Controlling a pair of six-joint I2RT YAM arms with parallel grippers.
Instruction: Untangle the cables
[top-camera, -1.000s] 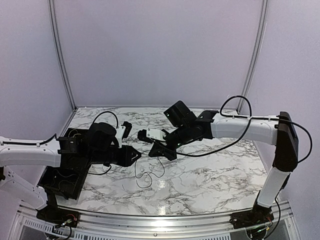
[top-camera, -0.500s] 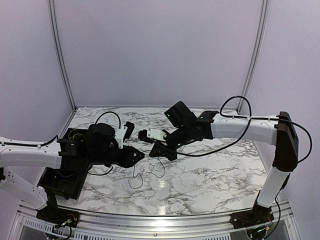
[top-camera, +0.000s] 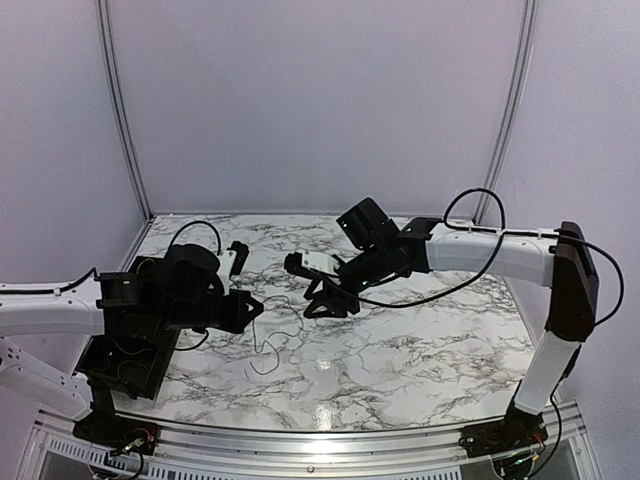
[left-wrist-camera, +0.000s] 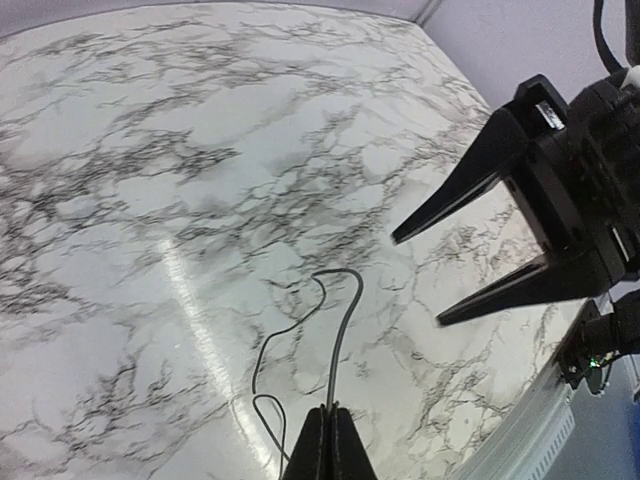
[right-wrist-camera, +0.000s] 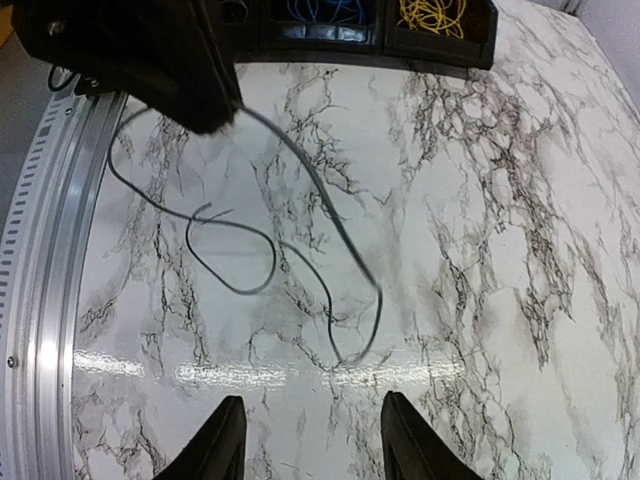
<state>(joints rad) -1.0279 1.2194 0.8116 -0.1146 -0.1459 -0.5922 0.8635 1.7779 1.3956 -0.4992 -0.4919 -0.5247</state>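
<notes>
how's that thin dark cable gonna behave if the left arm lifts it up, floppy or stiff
Likely floppy: the cable trails in loose curls from the shut left end effector. Probably very light, being so thin. It seems to keep some springy curl, arching near the grip, so its loops may hold rather than hang straight.

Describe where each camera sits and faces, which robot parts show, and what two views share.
Top external: above and behind the robot, looking down on the table; left arm and right arm show.
Left wrist: along the shut left jaws pinching the black cable, toward the open right jaws.
Right wrist: down past its jaw tips at the cable and tray; left jaws top left.
Shared: both wrist views show that cable.
</notes>
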